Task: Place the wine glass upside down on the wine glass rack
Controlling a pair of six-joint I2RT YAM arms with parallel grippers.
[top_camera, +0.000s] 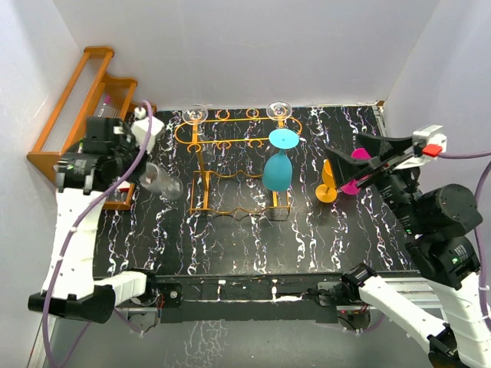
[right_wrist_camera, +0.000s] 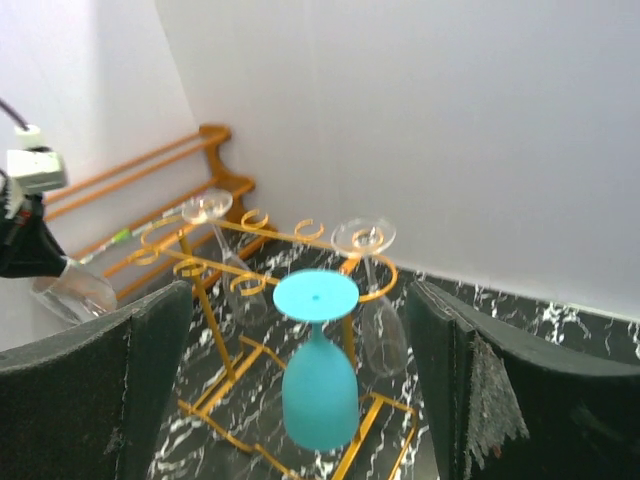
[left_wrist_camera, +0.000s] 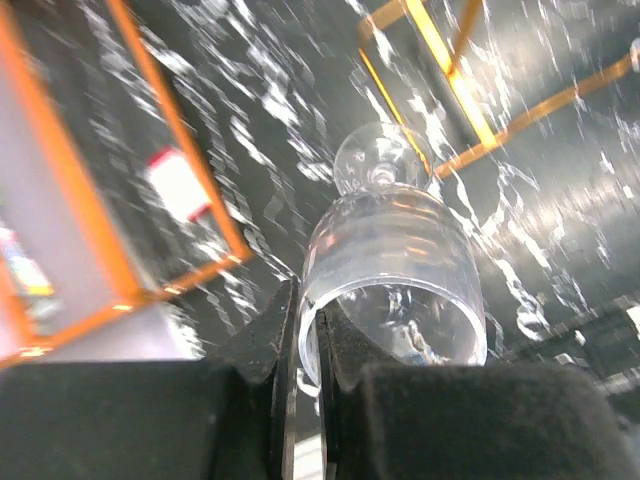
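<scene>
My left gripper [top_camera: 151, 178] is shut on the rim of a clear wine glass [top_camera: 166, 186], held in the air left of the orange-gold wire rack [top_camera: 230, 119]. In the left wrist view one finger [left_wrist_camera: 262, 335] is outside the bowl and one inside the clear glass [left_wrist_camera: 395, 250], whose foot points away. Two clear glasses [top_camera: 196, 113] [top_camera: 278, 110] and a teal glass [top_camera: 278, 170] hang upside down on the rack. My right gripper [top_camera: 357, 159] is open and empty, right of the rack; its view shows the teal glass [right_wrist_camera: 320, 385] between its fingers, farther off.
A brown wooden stepped rack [top_camera: 80, 100] stands at the back left against the wall. An orange glass [top_camera: 327, 190] and a pink glass [top_camera: 351, 184] sit on the black marbled table [top_camera: 253, 238] by my right gripper. White walls enclose the table.
</scene>
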